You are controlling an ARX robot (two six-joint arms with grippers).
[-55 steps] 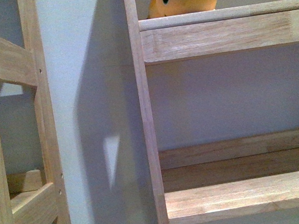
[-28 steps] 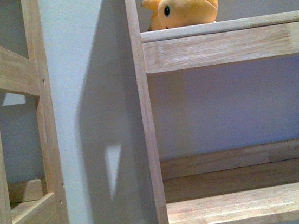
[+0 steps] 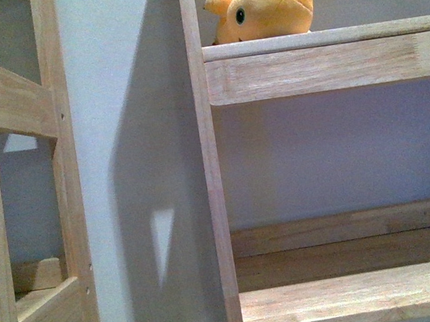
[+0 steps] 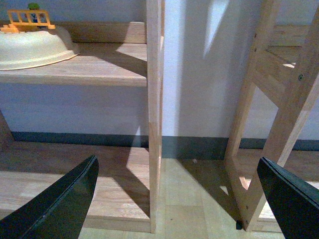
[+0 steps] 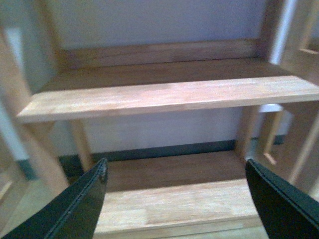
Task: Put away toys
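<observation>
Front view: no arm in shot, neither side. Left gripper [image 4: 177, 199] seen from its wrist cam, jaws spread wide, black fingers [image 4: 60, 206] at approx 7 and 5 o'clock of the pic, nothing btwn them. Right gripper [image 5: 177, 199] same deal: spread wide, dark fingers [image 5: 70, 211] at 7 and 5 o'clock, gap bare, touching nothing.
</observation>
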